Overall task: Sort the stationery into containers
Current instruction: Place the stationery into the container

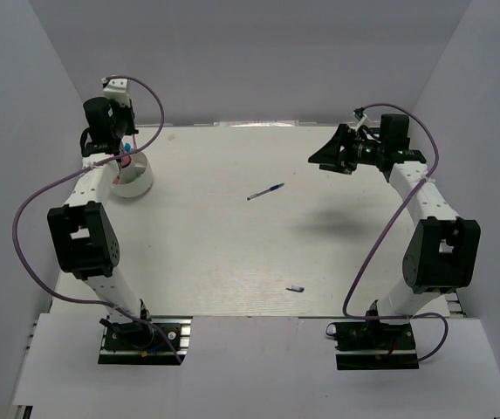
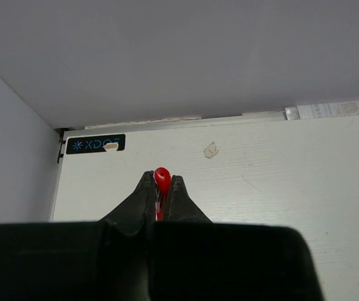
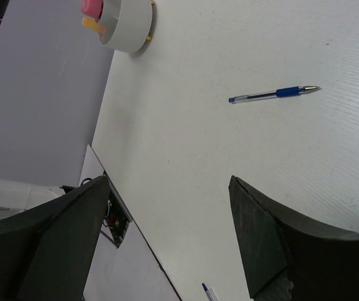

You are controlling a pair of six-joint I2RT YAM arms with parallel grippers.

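Black fingers of the left gripper (image 2: 160, 188) fill the bottom of the left wrist view, pressed together on a red marker (image 2: 161, 177) whose rounded end pokes out between the tips. From above, that gripper hangs at the far left of the table (image 1: 232, 262), just over the round white bowl (image 1: 136, 185). Seen from the right wrist, the bowl holds a pink stick (image 3: 91, 6) and an orange marker (image 3: 93, 25). Across at the far right, the right gripper (image 3: 166, 182) is raised, its 2 fingers spread wide with nothing between them. 1 blue pen (image 1: 265, 192) lies near the table's middle, well apart from the bowl, and 1 small blue piece (image 1: 295, 288) lies nearer the front edge.
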